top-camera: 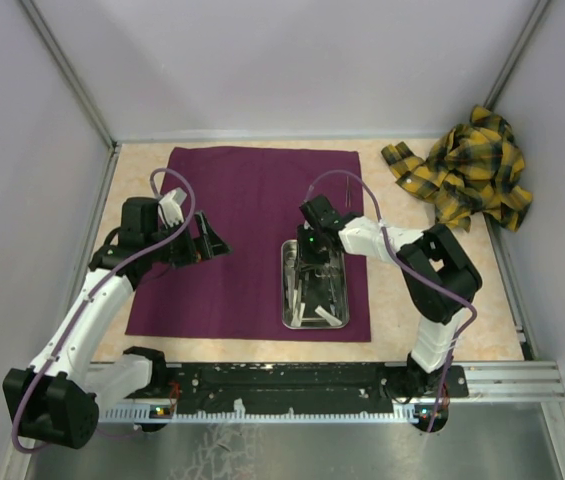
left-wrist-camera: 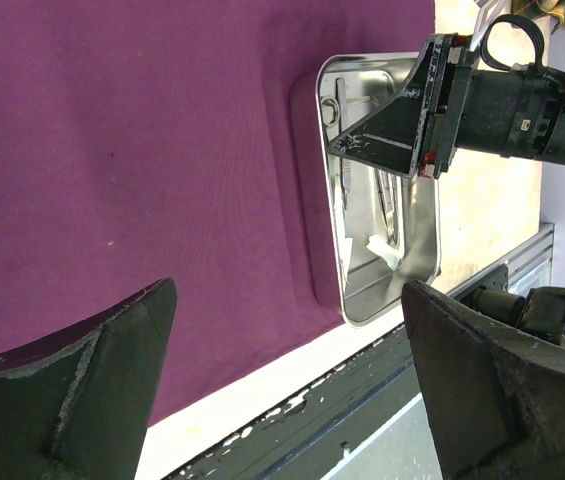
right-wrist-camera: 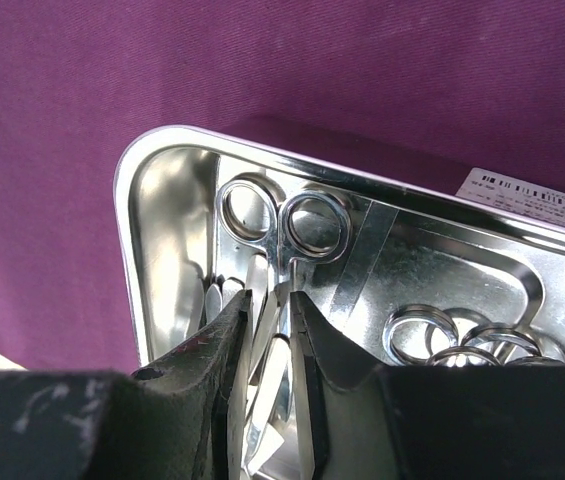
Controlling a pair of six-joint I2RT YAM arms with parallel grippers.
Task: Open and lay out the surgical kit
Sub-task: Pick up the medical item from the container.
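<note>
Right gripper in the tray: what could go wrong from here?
1. The right gripper straddles the scissors just below the rings, on thin shanks; the grip may slip or twist on lifting.
2. Other ringed instruments and white pieces crowd the steel tray; lifting could snag or drag them.
3. The tray rests unheld on the purple cloth, with the left gripper open and away; it may shift.

Spread open and flat on the table: dark purple cloth (top-camera: 252, 230); sitting on its near right corner, a shiny steel tray (top-camera: 286, 290), long side running away from the arms; inside, thin scissors (right-wrist-camera: 284, 230), finger rings at the far end, shank between the right gripper's still-open fingers; more steel rings (right-wrist-camera: 462, 335) alongside; white pieces (left-wrist-camera: 382, 252) toward the near end.
</note>
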